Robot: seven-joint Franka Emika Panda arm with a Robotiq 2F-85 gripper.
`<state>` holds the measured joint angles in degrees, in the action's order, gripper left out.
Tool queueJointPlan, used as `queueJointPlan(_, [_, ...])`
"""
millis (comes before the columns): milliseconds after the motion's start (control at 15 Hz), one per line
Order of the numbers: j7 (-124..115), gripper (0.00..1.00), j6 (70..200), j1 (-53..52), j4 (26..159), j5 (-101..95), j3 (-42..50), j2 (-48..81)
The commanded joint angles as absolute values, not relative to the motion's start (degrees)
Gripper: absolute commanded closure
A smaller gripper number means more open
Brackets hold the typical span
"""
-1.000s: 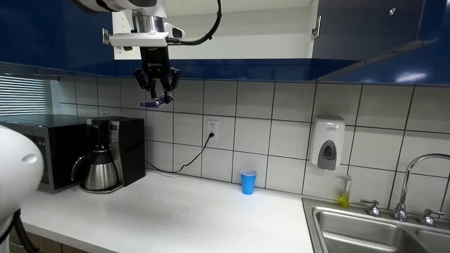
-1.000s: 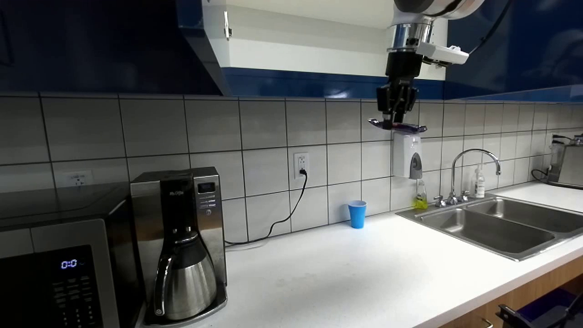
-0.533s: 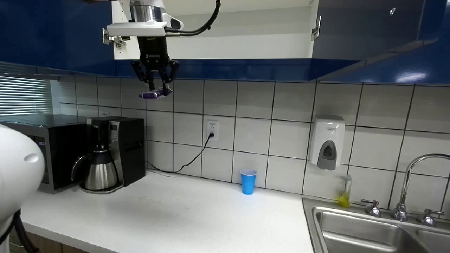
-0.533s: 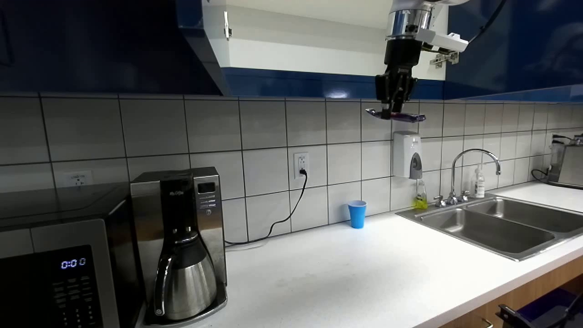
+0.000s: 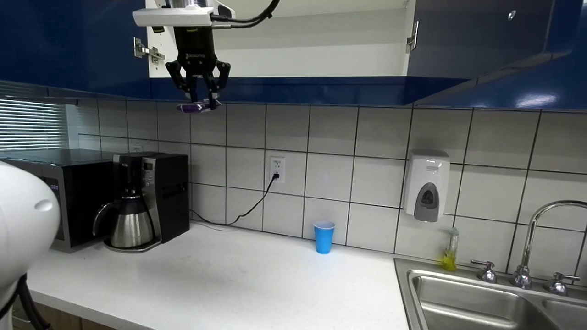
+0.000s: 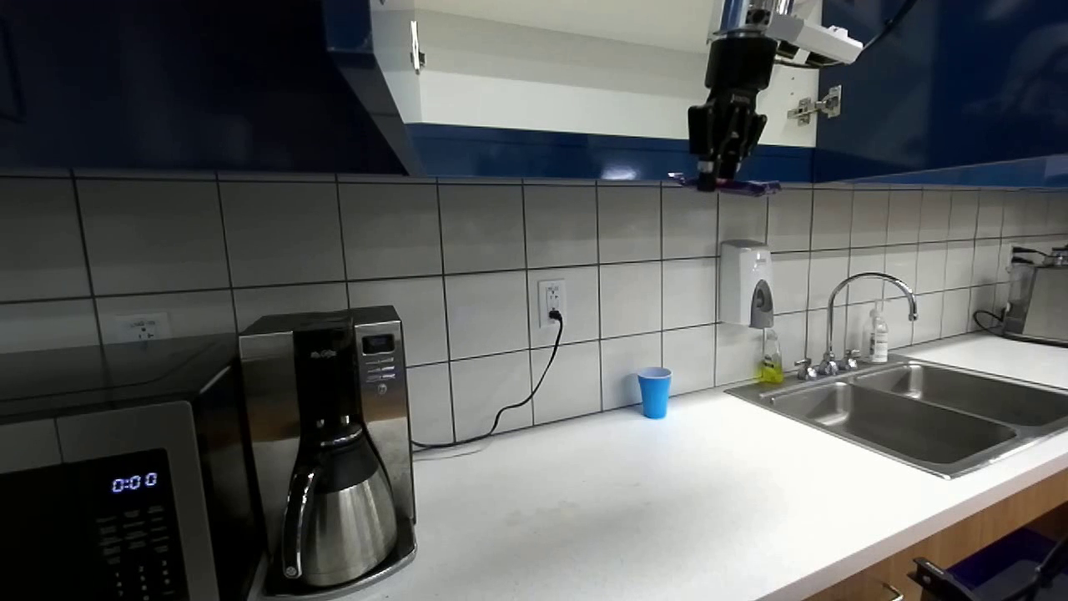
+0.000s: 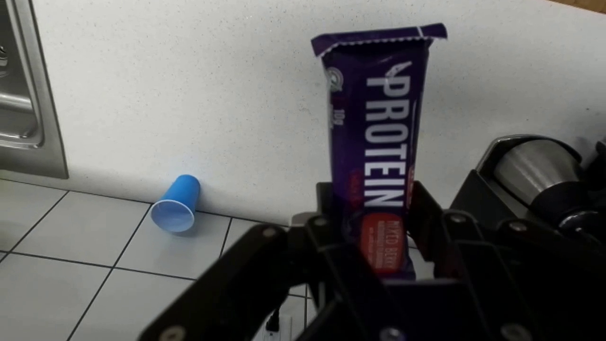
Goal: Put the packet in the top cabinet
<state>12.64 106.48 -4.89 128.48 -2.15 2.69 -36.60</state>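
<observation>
The packet is a dark purple protein bar wrapper, seen in both exterior views (image 5: 189,108) (image 6: 753,189) and in the wrist view (image 7: 378,113). My gripper (image 5: 203,102) points down and is shut on the packet's side edges, nearer one end; the longer part sticks out past the fingers (image 7: 425,220). The gripper also shows in an exterior view (image 6: 717,177). The packet hangs level, high above the counter. The top cabinet (image 5: 312,59) stands open with its white interior showing. In both exterior views the packet appears just below the level of the cabinet's blue bottom edge (image 6: 567,150).
An open blue door (image 5: 477,41) and another blue door (image 5: 73,46) flank the opening. Below stand a coffee maker (image 5: 172,197), a microwave (image 6: 100,426), a blue cup (image 5: 323,239) and a sink (image 5: 403,284). A white dispenser (image 5: 429,174) hangs on the tiles.
My gripper has risen steadily with the packet in it, from well below the cabinet's bottom edge to near that edge in both exterior views. The cabinet and the counter things have not moved.
</observation>
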Motion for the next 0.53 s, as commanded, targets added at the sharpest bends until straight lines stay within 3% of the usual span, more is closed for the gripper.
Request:
queueJointPlan(0, [13.18, 0.84, 102.91, -5.04, 124.17, -1.44, 2.23, -36.16])
queueJointPlan(467, [13.99, 0.84, 100.4, -5.61, 116.89, -0.16, 2.82, -33.72])
